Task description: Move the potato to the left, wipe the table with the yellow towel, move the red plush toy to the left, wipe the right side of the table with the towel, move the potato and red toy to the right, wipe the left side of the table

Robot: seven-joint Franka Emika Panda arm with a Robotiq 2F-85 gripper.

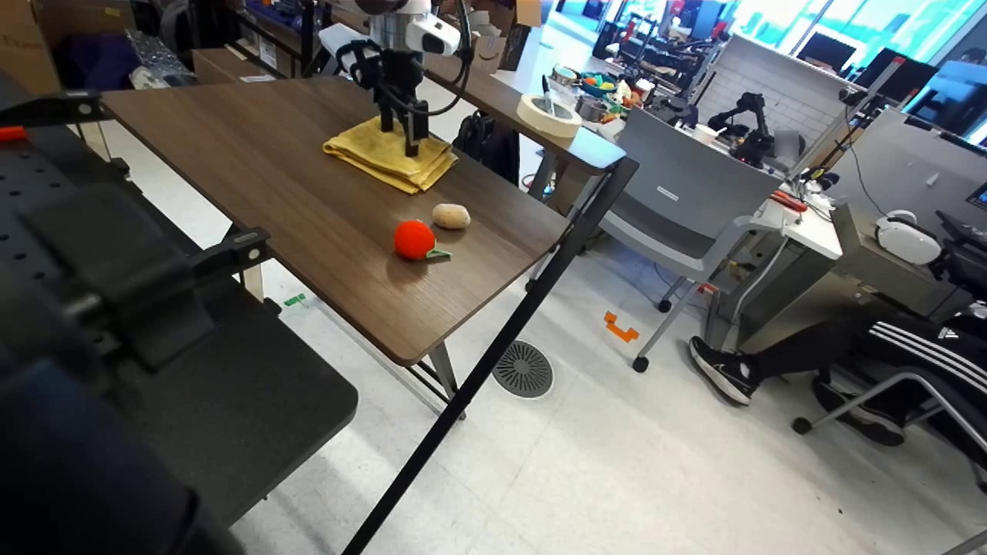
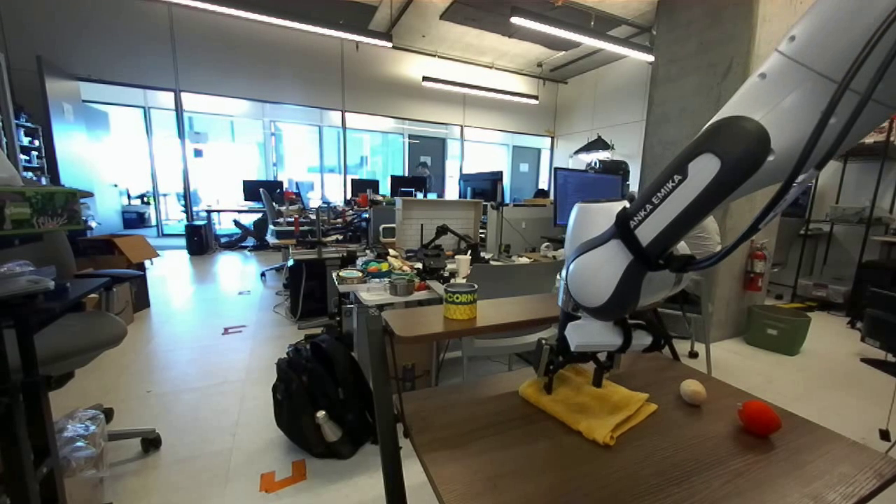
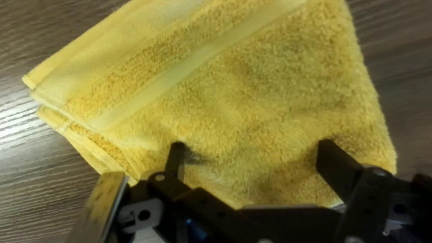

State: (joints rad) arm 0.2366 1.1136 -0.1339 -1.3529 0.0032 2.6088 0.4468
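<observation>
— Your step?

— Likely starting a wipe, which one unclear; your hand [image 3: 251, 145] stands spread wide over the yellow towel [image 3: 233, 87], clasping nothing; next, probably pinch and sweep.

— Around you?

— Your potato [image 1: 451, 216] and red plush toy [image 1: 415, 240], near each other on the wood-grain table [image 1: 277, 173]; a backpack [image 2: 318, 385] on the floor [image 2: 210, 392].

In an exterior view, a dark brown wood-grain table [image 1: 331, 208] is stretching from the upper left toward the centre of the frame. A folded yellow terry towel [image 1: 389, 159] is lying on it near top centre. Below the towel, a potato [image 1: 451, 216] is resting near a red plush toy [image 1: 415, 240], which is sitting to its lower left, slightly apart.
</observation>
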